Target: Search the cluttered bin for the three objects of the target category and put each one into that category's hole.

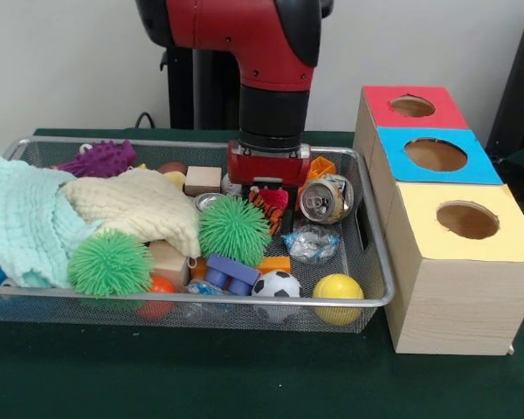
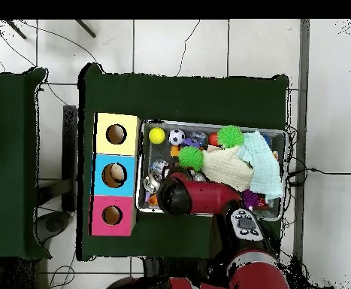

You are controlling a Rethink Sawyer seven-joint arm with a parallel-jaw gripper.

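Note:
My gripper [image 1: 269,208] is lowered into the wire bin [image 1: 380,288], at its back right, just left of a crushed silver can [image 1: 326,199]. A red and orange toy [image 1: 273,200] sits right under the gripper; whether it is held is hidden. A green spiky ball [image 1: 234,229] lies just in front. The sorting box stands to the right with a red hole [image 1: 412,106], a blue hole [image 1: 436,154] and a yellow hole [image 1: 467,220]. In the overhead view the arm [image 2: 197,197] covers the gripper, and something pale shows inside the blue hole [image 2: 113,174].
The bin also holds a mint cloth [image 1: 22,223], a cream cloth [image 1: 144,205], a second green spiky ball [image 1: 110,262], a purple spiky toy [image 1: 100,159], wooden blocks [image 1: 202,180], a blue brick [image 1: 230,272], a soccer ball [image 1: 276,285], a yellow ball [image 1: 338,292] and crumpled plastic [image 1: 312,243].

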